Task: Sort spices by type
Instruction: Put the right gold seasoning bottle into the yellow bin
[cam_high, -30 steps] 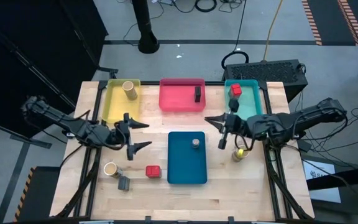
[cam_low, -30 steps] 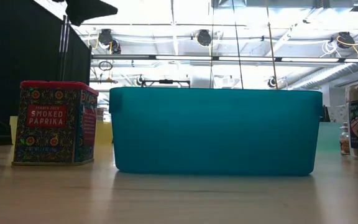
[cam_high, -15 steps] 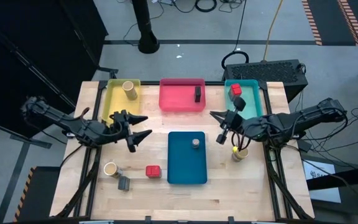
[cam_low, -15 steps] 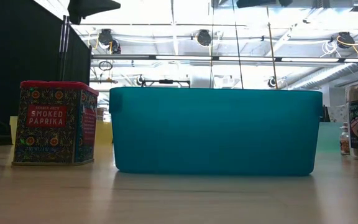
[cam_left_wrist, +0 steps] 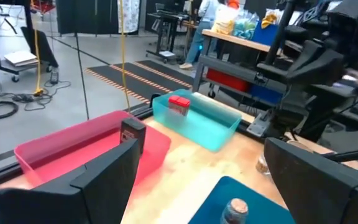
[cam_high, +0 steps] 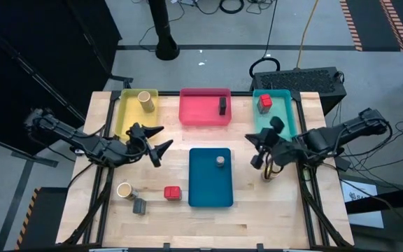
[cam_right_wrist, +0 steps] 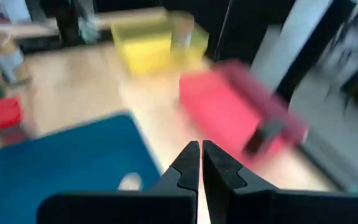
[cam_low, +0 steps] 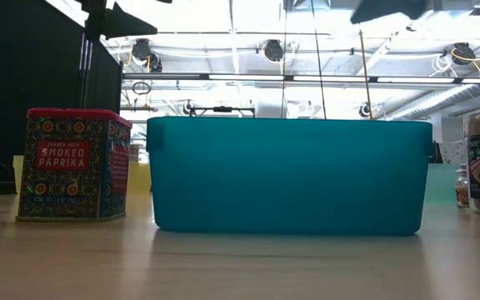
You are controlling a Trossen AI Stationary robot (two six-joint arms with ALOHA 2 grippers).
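Both arms are matte black and chunky-jointed, each gripper (cam_high: 154, 141) ending in two pointed, wedge-shaped fingers (cam_right_wrist: 188, 163) (pretty beak-like).

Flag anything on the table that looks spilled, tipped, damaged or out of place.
Nothing spilled or damaged. Four spices still sit outside any tray: tan jar, dark box and red box left of the blue tray, another jar right of it.

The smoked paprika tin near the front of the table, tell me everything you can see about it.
The smoked paprika tin is a small cube-like box with a red lid and dark sides patterned with small flowers; a red label reads SMOKED PAPRIKA. It looks like printed metal. It stands upright and closed on the wooden table, apart from the dark blue tray beside it. No gripper touches it.
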